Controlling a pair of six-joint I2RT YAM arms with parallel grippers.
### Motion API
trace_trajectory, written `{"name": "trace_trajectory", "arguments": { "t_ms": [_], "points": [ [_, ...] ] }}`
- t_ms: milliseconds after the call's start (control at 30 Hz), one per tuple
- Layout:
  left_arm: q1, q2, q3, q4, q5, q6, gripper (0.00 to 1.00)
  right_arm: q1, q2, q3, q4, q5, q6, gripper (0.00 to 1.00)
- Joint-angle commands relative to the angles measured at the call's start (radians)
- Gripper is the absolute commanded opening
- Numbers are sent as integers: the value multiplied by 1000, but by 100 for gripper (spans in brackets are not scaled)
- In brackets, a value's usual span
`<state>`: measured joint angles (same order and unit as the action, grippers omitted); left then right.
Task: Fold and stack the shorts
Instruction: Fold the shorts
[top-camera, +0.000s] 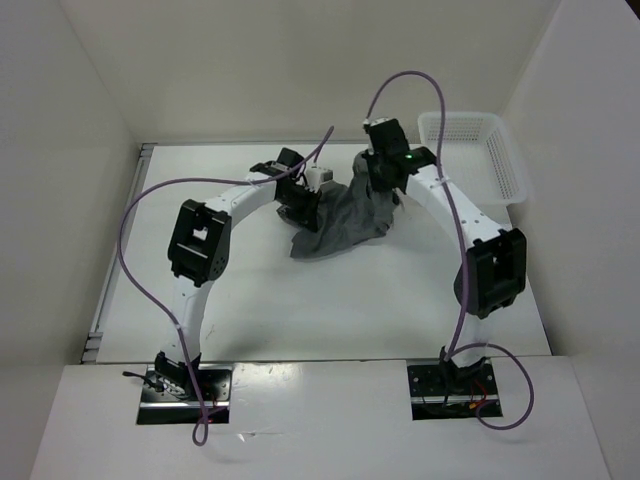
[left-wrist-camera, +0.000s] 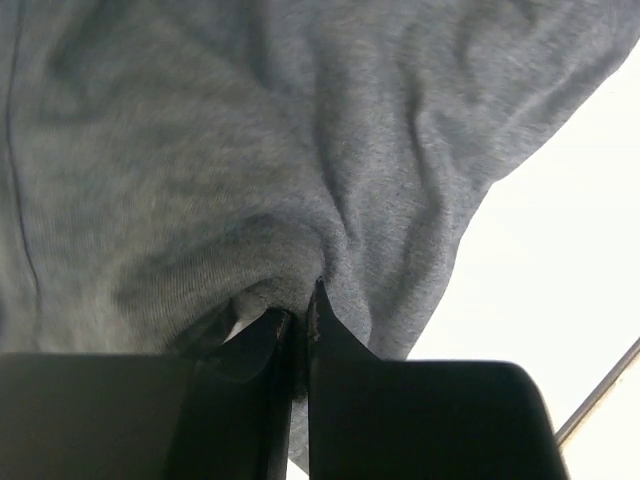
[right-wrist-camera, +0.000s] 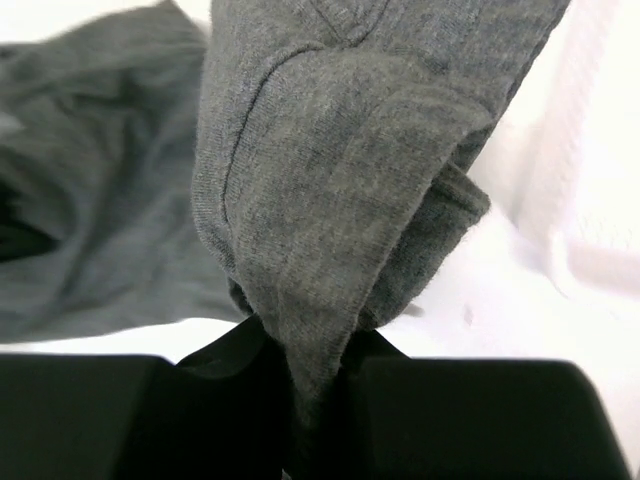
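Plain heather-grey shorts at frame centre, white mesh basket upper right, purple cables looping over white arms with black joints, white table.

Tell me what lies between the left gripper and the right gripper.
Only the grey shorts: the top view shows them bunched across that stretch, one end pinched in the left gripper, the other in the right gripper.
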<state>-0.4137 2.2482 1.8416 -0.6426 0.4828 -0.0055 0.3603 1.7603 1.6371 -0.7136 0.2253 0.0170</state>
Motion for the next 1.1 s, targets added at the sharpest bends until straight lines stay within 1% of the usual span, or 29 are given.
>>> {"name": "trace_trajectory", "arguments": {
  "t_ms": [0,67,100,133,200,333,400,467,533,733,900,967,1033,1067],
  "points": [
    [13,-28,-25,44,-10,6,0,99,77,99,2,94,5,0],
    [13,-67,-105,69,-19,6,0,146,126,121,2,94,5,0],
    [24,-81,-134,92,-29,6,0,195,140,135,2,94,5,0],
    [24,-105,-163,103,-29,6,1,218,163,135,2,94,5,0],
    [50,-128,-240,132,-38,6,1,262,185,145,13,104,14,0],
    [98,-164,-329,167,-38,6,0,307,223,210,22,115,26,0],
    [119,-164,-341,178,-12,6,0,357,254,249,32,137,26,0],
    [119,-130,-341,178,2,6,0,397,266,271,45,137,26,0],
    [119,-111,-314,178,11,6,0,443,280,294,45,137,26,0],
    [128,-72,-294,178,39,6,0,462,306,303,54,169,66,0],
    [147,-62,-285,178,48,6,0,491,372,313,75,155,92,0],
    [147,-62,-285,178,37,6,0,502,405,355,75,134,81,0],
    [156,-87,-285,158,-36,6,0,511,459,404,85,125,71,0],
    [167,-87,-285,140,-61,6,2,511,485,415,85,124,70,0]
  ]
}}
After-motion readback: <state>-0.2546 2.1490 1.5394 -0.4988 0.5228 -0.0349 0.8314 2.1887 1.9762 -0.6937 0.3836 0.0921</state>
